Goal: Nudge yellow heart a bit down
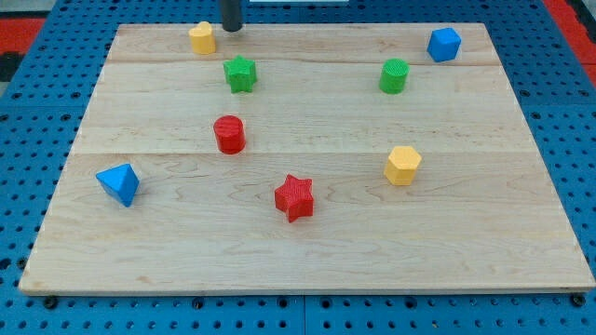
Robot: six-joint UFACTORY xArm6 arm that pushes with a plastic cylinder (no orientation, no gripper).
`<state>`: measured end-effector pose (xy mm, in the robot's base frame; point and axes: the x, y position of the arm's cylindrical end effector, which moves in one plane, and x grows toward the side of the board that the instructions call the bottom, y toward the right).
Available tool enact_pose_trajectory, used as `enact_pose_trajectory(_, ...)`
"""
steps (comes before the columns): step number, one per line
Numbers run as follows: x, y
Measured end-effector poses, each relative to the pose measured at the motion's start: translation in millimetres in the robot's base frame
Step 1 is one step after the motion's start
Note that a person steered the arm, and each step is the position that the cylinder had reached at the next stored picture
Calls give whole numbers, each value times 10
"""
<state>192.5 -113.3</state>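
My tip (230, 28) is a bare dark rod with no jaws to open or close, so it holds nothing. It stands near the wooden board's (307, 251) top edge, just beside the yellow heart (202, 37), at the heart's 2 o'clock and not clearly touching it. The heart sits by the board's top-left corner. A green star (240, 73) lies at the heart's 4 o'clock, a red cylinder (229, 134) further down at 5 o'clock. The red star (294, 196) sits near the board's middle, a yellow hexagonal block (402, 165) at its 2 o'clock, a blue triangular block (119, 183) at its 9 o'clock. A green cylinder (394, 75) and a blue block (443, 44) occupy the top right
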Motion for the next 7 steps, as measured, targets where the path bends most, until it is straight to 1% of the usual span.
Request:
enact_pose_trajectory(1, 0, 0)
enact_pose_trajectory(3, -3, -229)
enact_pose_trajectory(7, -5, -393)
